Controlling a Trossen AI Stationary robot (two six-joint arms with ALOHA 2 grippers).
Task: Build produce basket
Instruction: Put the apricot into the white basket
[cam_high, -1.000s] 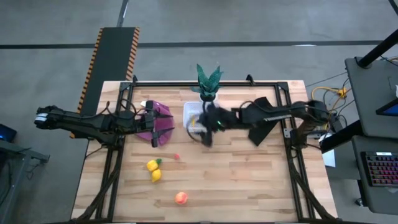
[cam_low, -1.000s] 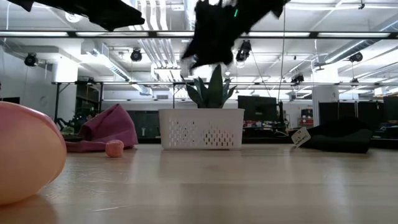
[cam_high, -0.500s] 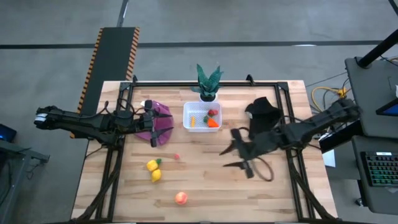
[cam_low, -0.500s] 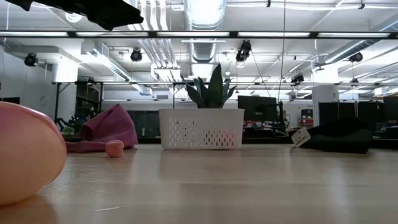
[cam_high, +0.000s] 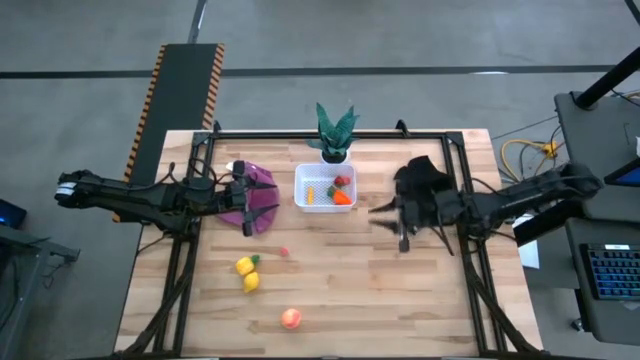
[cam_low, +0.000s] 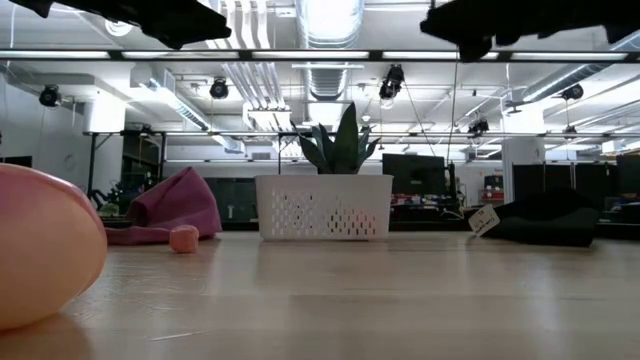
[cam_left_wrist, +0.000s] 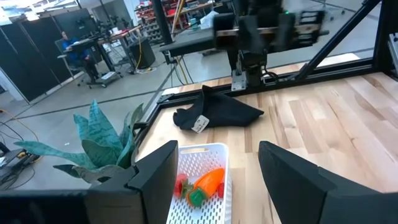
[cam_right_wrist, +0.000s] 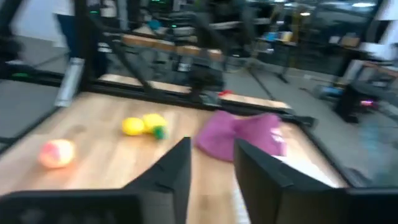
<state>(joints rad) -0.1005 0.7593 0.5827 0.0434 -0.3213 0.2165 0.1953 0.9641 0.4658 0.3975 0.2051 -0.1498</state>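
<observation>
The basket sits near the table's far edge, directly in front of the potted plant, with a carrot inside it. A crumpled cloth lies just left of the basket, under the left gripper; a second cloth lies well to its right, beside the right gripper. Nearer the front, a yellow pepper and a lemon lie touching, left of centre. A berry lies between them and the basket. The round fruit rests closest to the front edge.
</observation>
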